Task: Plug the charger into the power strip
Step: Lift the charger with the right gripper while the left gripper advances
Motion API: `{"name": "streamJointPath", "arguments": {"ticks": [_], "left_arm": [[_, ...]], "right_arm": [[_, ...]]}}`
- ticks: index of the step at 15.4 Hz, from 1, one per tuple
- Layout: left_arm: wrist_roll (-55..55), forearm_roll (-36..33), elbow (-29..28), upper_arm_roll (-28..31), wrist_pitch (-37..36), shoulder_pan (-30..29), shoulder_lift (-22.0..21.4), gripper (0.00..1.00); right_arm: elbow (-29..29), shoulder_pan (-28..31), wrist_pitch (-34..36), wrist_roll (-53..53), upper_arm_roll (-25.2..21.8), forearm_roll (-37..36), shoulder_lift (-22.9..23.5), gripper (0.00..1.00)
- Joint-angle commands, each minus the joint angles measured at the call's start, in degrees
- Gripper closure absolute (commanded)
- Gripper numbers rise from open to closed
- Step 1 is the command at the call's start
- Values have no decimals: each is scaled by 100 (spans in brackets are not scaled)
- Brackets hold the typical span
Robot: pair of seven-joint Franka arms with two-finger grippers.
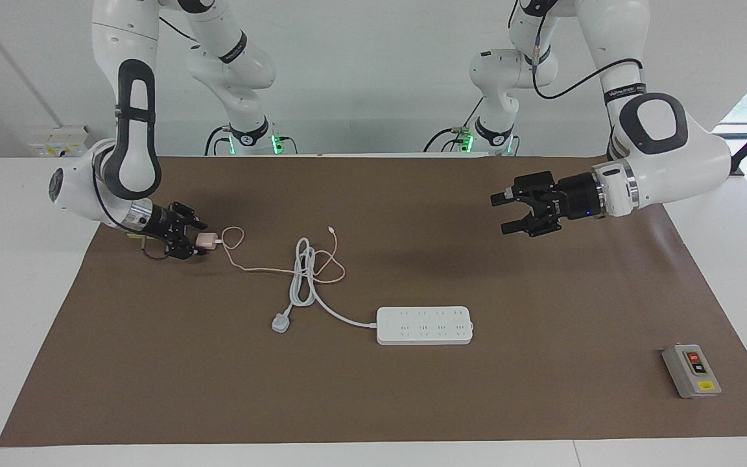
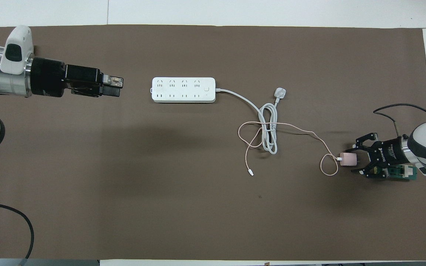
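- Right pincer (image 1: 200,241) sits low at the right arm's end of the table, its fingers starting to close around the pink charger (image 1: 206,240) but still clear of its sides; from the facing view I read the cube as still on the brown mat (image 1: 373,402).
- Left pincer (image 1: 506,213) hangs in the air with its fingers spread and nothing between them.
- From overhead the left pincer (image 2: 115,85) lines up just beside the short end of the power strip (image 2: 183,89); the facing view shows it raised well above the mat and apart from the power strip (image 1: 425,325).
- Overhead also gives me the strip's two socket rows clearly, and its thick white cord (image 2: 268,125) looping down to the white plug (image 2: 280,92).
- The charger (image 2: 348,159) in that view shows as a pale square between the right pincer's (image 2: 354,160) fingertips; its prongs I cannot make out in either view.
- The grey switch box (image 1: 691,371) shows only in the facing view; overhead the left arm covers that corner.
- The charger's cable end faces the middle of the table, and the thin pink cable (image 2: 294,129) runs from it across the white cord's bundle to a small white connector (image 2: 250,172).
- The power strip's long axis runs along the table's length, its cord end toward the right arm's end.
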State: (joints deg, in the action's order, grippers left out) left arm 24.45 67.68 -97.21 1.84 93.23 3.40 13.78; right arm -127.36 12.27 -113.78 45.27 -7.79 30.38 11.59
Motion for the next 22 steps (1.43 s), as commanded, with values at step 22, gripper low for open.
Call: {"name": "streamJointPath", "arguments": {"ticks": [22], "left_arm": [[1844,3102,-2689,9,459,1049,-104,0]], "right_arm": [[1371,-2385,84,3091,111,1225,-755,100]]}}
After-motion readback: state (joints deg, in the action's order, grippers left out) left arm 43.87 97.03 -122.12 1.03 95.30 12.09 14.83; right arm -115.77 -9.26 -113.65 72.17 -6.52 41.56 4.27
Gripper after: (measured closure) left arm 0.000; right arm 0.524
